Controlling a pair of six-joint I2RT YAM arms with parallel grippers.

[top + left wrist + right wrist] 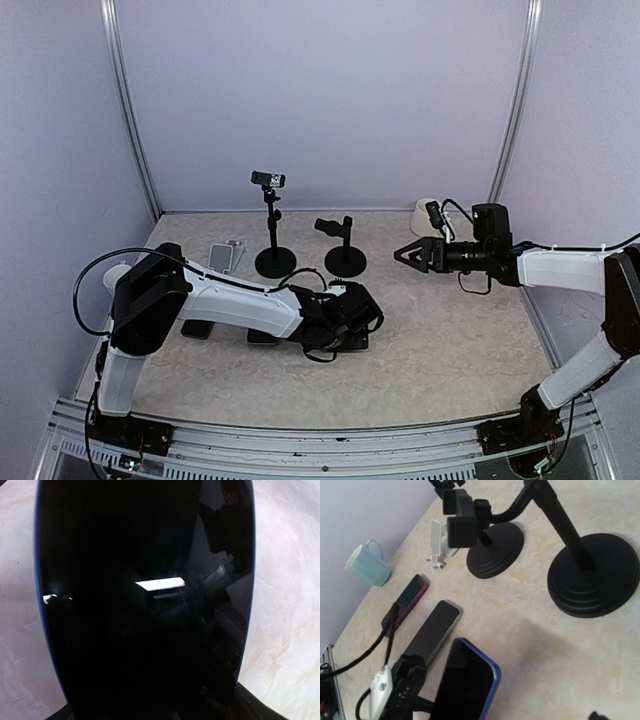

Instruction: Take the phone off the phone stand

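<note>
Nearest, the left arm lies low across the tabletop, with the left gripper [355, 318] near the middle. The blue-edged phone [465, 680] sits at its jaws, screen up, and its dark glass fills the left wrist view. Whether the jaws are clamped on it or merely alongside cannot be told, nor whether it rests flat on the tabletop. It is clear of both stands, at about 6 o'clock from the shorter phone stand [345, 258].

Two other handsets lie at 9 o'clock from the phone: a silver-edged handset [432, 632] and, beyond it, a pink-edged handset [410, 597].

At 3 o'clock the right gripper [410, 255] hangs above the tabletop, jaws apart, holding nothing and pointing towards the stands.

Farther back stands the taller phone stand [272, 245], just beside the shorter one at its 9 o'clock. A white stand [225, 255] and a teal mug [367, 562] follow at 9 o'clock again.
</note>
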